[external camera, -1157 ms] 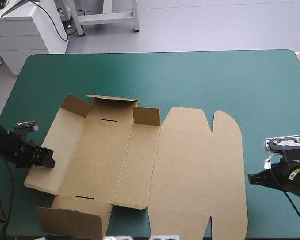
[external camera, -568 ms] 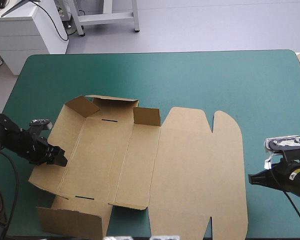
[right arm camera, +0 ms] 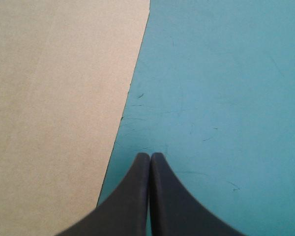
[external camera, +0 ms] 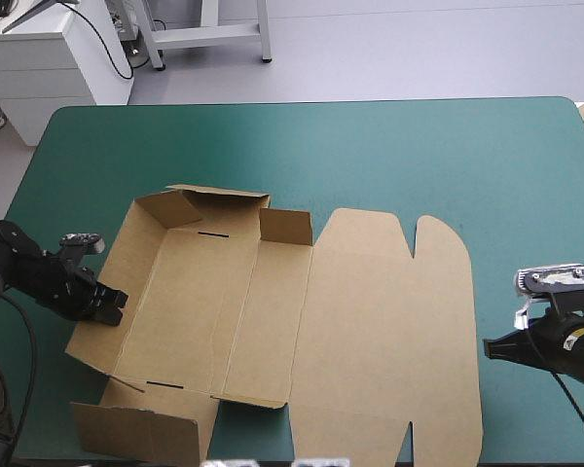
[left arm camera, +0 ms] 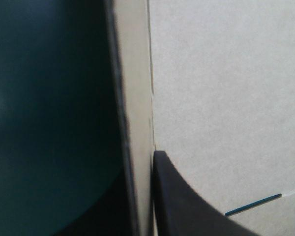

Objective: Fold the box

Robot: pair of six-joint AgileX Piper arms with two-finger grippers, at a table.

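While in left gripper (external camera: 115, 304), box (external camera: 370, 321) wall raised

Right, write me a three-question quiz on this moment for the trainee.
1. True or false: the right gripper is holding the box.
2. Which part of the box is the left gripper shut on? A) the left side panel B) a rounded tab of the lid C) the far wall
3. Fill in: the lid lies ___ on the teal-green cover.
Key: 1 false, it is shut and empty over the cover beside the box's edge; 2 A; 3 flat.
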